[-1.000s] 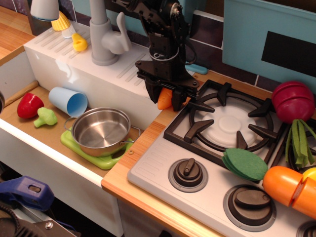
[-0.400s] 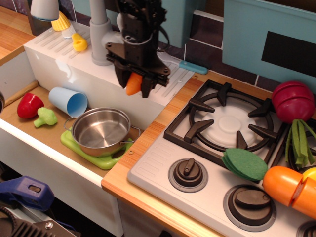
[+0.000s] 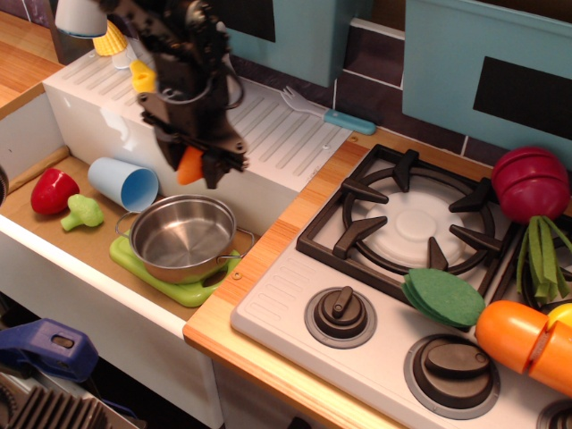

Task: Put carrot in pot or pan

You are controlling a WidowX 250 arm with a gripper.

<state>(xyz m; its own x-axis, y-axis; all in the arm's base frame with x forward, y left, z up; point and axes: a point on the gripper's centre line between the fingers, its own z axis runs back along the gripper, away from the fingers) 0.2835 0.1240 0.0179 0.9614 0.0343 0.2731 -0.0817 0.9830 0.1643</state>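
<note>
Shifted leftward since 0.4 s ago, from in front of the faucet to a position above the sink: black gripper (image 3: 193, 168), clamped narrowly on the orange carrot (image 3: 189, 165), with 1 finger on each side of it. Carrot held in the air, tip downward, above the far rim of the stainless-steel pot (image 3: 181, 237) and apart from it. Pot unmoved, upright and empty, seated on a light green mat (image 3: 183, 288) on the sink floor. Lying on its side just left of the pot: light blue cup (image 3: 123, 184), mouth facing right. Farther left on the sink floor: red toy pepper (image 3: 54, 191) touching green toy broccoli (image 3: 82, 212). Right of the arm, on the ribbed drainboard: blue-handled fork (image 3: 323, 113). At right: black stove grate (image 3: 404, 220), 3 round knobs (image 3: 340, 315) on the front panel, green felt disc (image 3: 443, 297) at the grate's corner. At far right edge: dark red toy fruit (image 3: 531, 184), green strips (image 3: 542, 257), glossy orange halved fruit (image 3: 525, 336).
</note>
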